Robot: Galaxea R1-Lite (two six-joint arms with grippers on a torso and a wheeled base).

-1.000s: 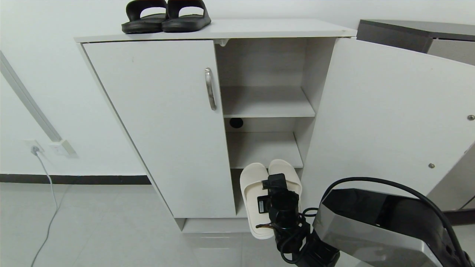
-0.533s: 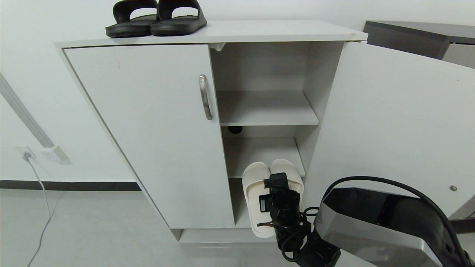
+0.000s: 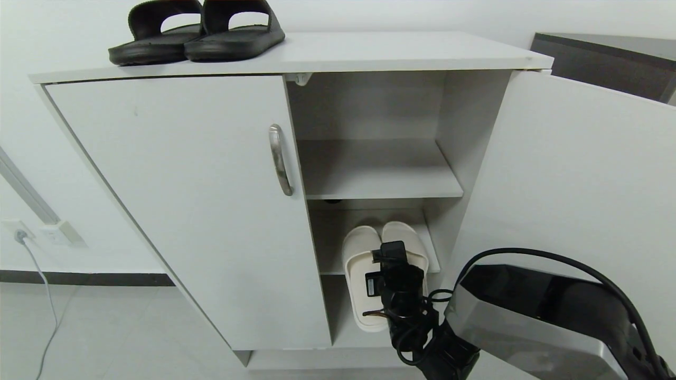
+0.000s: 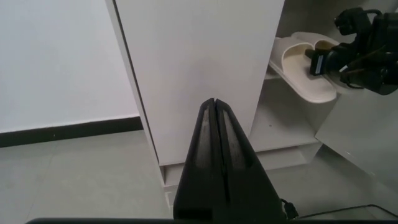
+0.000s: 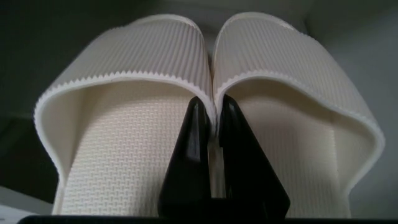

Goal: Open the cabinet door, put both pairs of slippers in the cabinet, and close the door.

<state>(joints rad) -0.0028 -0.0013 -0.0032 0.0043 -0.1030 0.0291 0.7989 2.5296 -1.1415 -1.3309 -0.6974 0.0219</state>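
The white cabinet (image 3: 174, 200) has its right door (image 3: 570, 190) swung open and its left door shut. A pair of white slippers (image 3: 364, 264) is held side by side, toes in over the lower shelf (image 3: 330, 237). My right gripper (image 3: 393, 258) is shut on the white slippers (image 5: 211, 106), pinching their two inner edges together. A pair of black slippers (image 3: 195, 34) rests on the cabinet top at the left. My left gripper (image 4: 215, 109) is shut and empty, low in front of the closed left door (image 4: 199, 62), with the white slippers (image 4: 308, 65) farther off.
The upper shelf (image 3: 375, 169) is bare. A metal handle (image 3: 280, 158) runs down the left door's edge. A wall socket and cable (image 3: 24, 237) are at the left above the floor. A dark grey unit (image 3: 607, 58) stands behind the open door.
The head camera has moved closer and the picture has shifted. The right gripper has carried the white slippers forward over the lower shelf.
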